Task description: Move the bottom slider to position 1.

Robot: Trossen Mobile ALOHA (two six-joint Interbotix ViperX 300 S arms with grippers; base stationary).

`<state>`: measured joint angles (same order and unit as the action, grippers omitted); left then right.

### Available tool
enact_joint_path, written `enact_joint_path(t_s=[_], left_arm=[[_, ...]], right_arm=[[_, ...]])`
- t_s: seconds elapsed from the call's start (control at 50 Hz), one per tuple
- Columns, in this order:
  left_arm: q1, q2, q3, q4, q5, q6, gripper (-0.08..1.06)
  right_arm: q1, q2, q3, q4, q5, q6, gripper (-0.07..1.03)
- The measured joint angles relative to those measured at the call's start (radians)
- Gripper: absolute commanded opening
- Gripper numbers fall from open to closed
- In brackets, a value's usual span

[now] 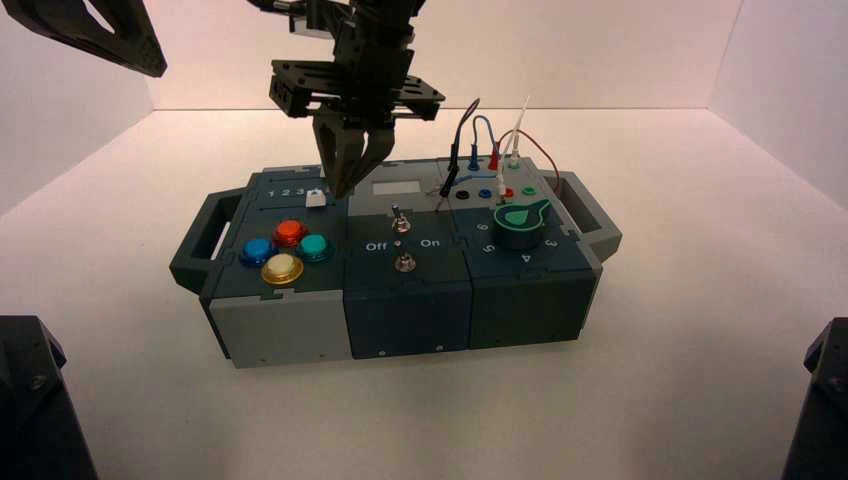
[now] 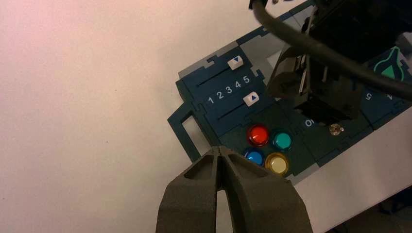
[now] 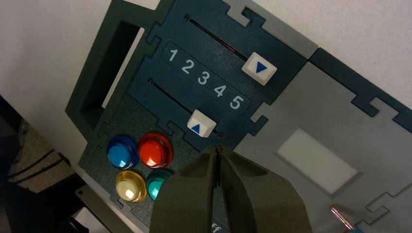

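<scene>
The high view's edge cuts off the left arm (image 1: 95,35); the right jaws cover "Off" (image 3: 217,227) partly.

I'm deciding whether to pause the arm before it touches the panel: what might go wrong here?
The right tool hangs with its tips shut close to the bottom slider; coming down like that, it might press on the knob rather than slide it. The red button lies near that knob, so a low, wide approach could bump it. The top slider looks just like it, so the wrong one might get moved.
</scene>
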<state>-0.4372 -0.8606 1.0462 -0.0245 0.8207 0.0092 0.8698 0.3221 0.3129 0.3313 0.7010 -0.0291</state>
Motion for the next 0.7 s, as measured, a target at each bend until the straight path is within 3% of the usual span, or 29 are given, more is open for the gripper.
enact_joint_path(t_s=[0.7], left_arm=[[0.0, -0.002, 0.0, 0.0, 0.0, 0.002, -0.03]], right_arm=[[0.0, 0.06, -0.057, 0.006, 0.002, 0.003, -0.02]])
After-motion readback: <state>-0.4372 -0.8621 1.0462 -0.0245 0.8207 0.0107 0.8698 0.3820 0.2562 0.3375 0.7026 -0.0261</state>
